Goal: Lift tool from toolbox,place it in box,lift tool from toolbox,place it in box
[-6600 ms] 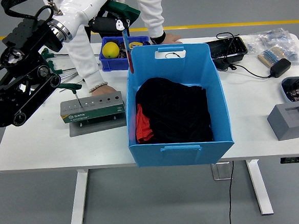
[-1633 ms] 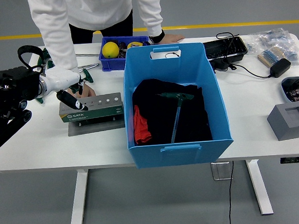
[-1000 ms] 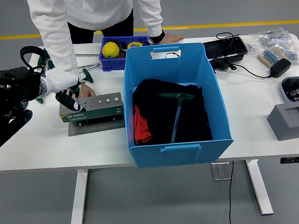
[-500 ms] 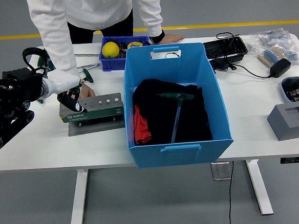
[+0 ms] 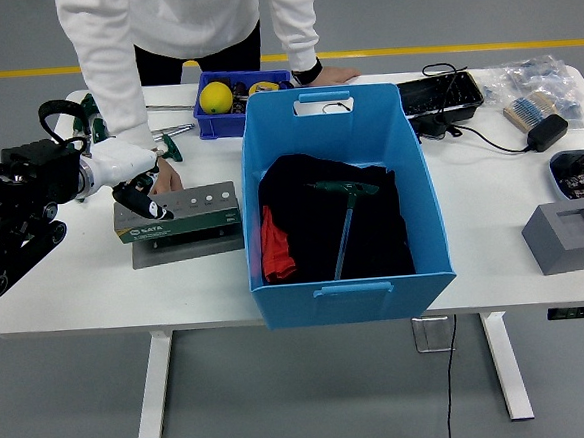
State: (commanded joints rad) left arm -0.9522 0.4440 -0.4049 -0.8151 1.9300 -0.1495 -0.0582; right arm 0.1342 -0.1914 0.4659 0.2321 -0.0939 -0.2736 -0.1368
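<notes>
One robot arm is in view, the left, coming in from the left edge with its black forearm low over the table (image 5: 66, 285). Its left hand (image 5: 134, 185), white-shelled with dark fingers, hangs at the left end of the toolbox (image 5: 176, 214), fingers curled downward onto the block's top corner. Whether they have closed on anything cannot be told, as no tool shows between them.

One toolbox stands on a grey base plate; it is a grey-green block with a row of round holes along its top and the white lettering "SATA" on its front face. One T-handle tool (image 5: 347, 215), green at the grip with a long thin shaft, lies in the big blue box (image 5: 353, 300), on top of black cloth with a red piece beside it. Green-handled tools (image 5: 166, 143) lie on the table behind the toolbox, partly hidden, so their number cannot be counted.

One person in a white long-sleeved top stands at the far side. One of the person's hands (image 5: 167, 176) rests on the table just behind the toolbox, close to the robot's hand; the other (image 5: 330, 74) lies flat near the box's far rim. One small blue bin (image 5: 205, 120) holding a yellow ball (image 5: 215, 96) sits behind the box.
</notes>
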